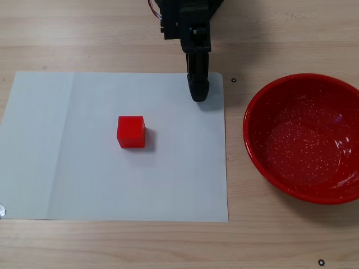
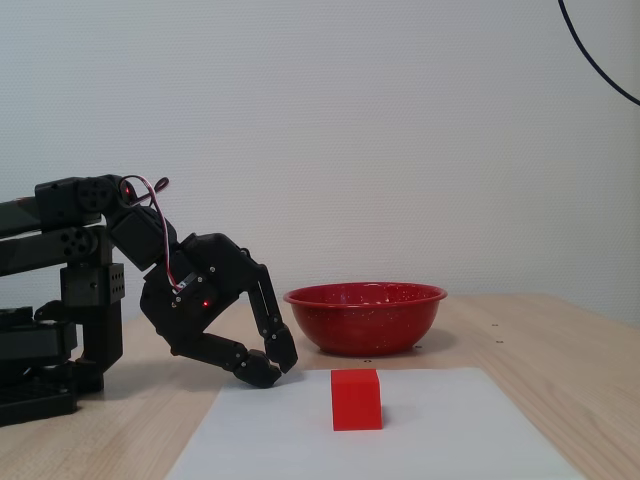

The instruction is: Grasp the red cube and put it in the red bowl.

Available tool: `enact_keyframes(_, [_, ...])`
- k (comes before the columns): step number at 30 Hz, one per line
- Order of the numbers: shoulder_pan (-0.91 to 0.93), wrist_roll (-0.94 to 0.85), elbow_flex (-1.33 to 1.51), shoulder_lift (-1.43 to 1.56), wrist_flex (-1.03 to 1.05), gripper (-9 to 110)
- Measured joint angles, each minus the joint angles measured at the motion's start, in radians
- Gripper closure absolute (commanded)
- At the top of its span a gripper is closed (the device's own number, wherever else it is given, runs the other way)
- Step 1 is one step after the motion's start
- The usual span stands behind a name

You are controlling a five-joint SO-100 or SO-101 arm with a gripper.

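A small red cube (image 1: 131, 131) sits on a white sheet of paper (image 1: 73, 168), near its middle. In the side-on fixed view the cube (image 2: 356, 399) stands alone on the sheet, touched by nothing. The black gripper (image 1: 199, 92) hangs over the sheet's far edge, above and right of the cube in the top-down fixed view. Seen from the side, the gripper (image 2: 275, 368) is low over the table, left of the cube, with its jaws together and holding nothing. The glossy red bowl (image 1: 280, 112) with white speckles stands right of the sheet and shows behind the cube as a red bowl (image 2: 365, 325).
The wooden table (image 1: 112, 241) carries only the sheet, cube, bowl and robot arm. The arm's base and links (image 2: 60, 300) fill the left of the side-on fixed view. Small black marks (image 1: 234, 80) dot the table near the sheet's corner.
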Motion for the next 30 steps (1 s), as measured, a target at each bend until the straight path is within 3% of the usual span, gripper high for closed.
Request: enact_keyframes(30, [0.008, 0.035, -0.066, -0.12, 0.0, 101])
